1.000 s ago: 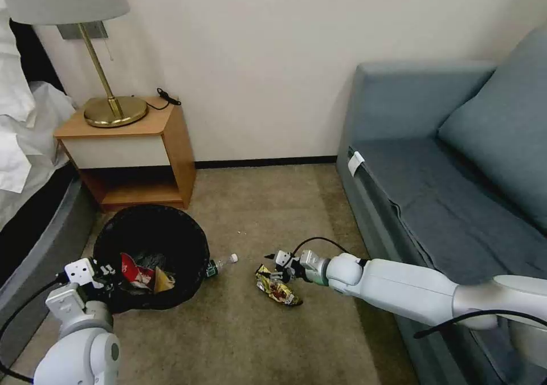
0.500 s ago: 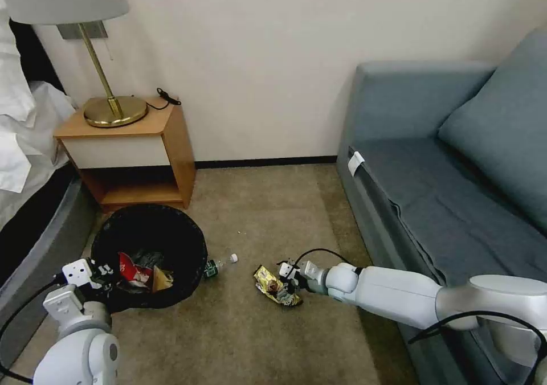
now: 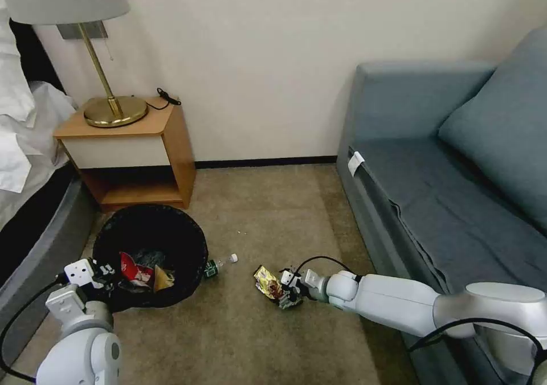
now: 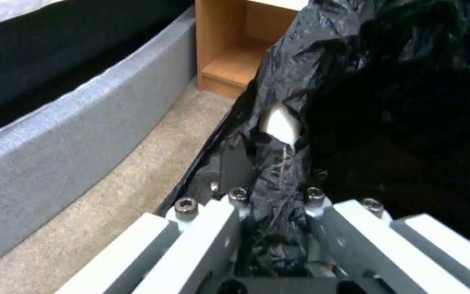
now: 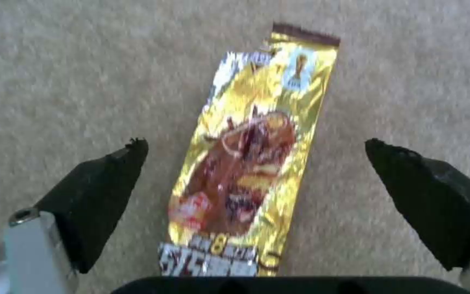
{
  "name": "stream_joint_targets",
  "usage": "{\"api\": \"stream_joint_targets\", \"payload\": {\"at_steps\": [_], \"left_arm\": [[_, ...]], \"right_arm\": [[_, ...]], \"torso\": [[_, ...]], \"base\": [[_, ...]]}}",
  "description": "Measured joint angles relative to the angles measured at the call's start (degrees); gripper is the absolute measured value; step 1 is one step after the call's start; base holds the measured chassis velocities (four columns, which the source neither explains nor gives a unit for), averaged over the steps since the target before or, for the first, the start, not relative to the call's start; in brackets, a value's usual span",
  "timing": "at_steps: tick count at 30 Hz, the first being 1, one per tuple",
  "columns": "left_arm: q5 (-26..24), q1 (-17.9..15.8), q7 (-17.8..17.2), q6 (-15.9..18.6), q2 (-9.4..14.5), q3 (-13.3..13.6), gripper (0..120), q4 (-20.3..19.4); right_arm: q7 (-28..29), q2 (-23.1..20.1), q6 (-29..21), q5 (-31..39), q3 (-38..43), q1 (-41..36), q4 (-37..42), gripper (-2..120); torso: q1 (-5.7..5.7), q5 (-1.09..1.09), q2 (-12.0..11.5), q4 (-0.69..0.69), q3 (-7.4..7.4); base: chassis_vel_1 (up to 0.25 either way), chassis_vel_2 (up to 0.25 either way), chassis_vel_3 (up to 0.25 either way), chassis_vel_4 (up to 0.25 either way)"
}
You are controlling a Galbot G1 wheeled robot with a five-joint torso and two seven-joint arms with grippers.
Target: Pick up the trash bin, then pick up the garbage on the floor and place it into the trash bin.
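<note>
The right claw (image 3: pixel 286 285) has dropped to just above the carpet (image 3: pixel 256 214) over the last second, and its black fingertips (image 5: pixel 110 183) now spread wide on either side of the gold snack wrapper (image 5: pixel 251 163), which lies flat below them, ungripped. That puts the grasp a short drop and one closing away, I judge. The left claw (image 3: pixel 99 274), at about 8 o'clock of the trash bin (image 3: pixel 151 254), stays clenched on the black liner (image 4: pixel 278 192) at the rim. Red-and-white and brown litter already lies inside the bin; the small bottle (image 3: pixel 219 264) rests on the carpet at the bin's 3 o'clock, touching its side.
</note>
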Motion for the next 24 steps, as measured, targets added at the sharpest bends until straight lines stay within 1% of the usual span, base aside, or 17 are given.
{"api": "stream_joint_targets", "payload": {"at_steps": [11, 17, 24], "left_arm": [[-0.06, -0.18, 0.12, -0.21, 0.0, 0.09, 1, 0.23], [0.01, -0.15, 0.13, -0.67, 0.0, 0.45, 1, 0.27], [0.02, -0.09, 0.15, -1.07, 0.0, 0.35, 1, 0.3]], "right_arm": [[-0.12, 0.18, -0.15, -0.36, 0.98, -2.68, -2.29, 100], [-0.44, 1.89, 0.7, -1.3, 1.44, -4.64, -4.95, 100], [-0.82, 2.9, 1.13, -1.77, 1.85, -4.79, -6.27, 100]], "torso": [[0.0, 0.0, 0.0, 0.0, 0.0], [0.0, 0.0, 0.0, 0.0, 0.0], [0.0, 0.0, 0.0, 0.0, 0.0]], "base": [[0.0, 0.0, 0.0, 0.0], [0.0, 0.0, 0.0, 0.0], [0.0, 0.0, 0.0, 0.0]]}}
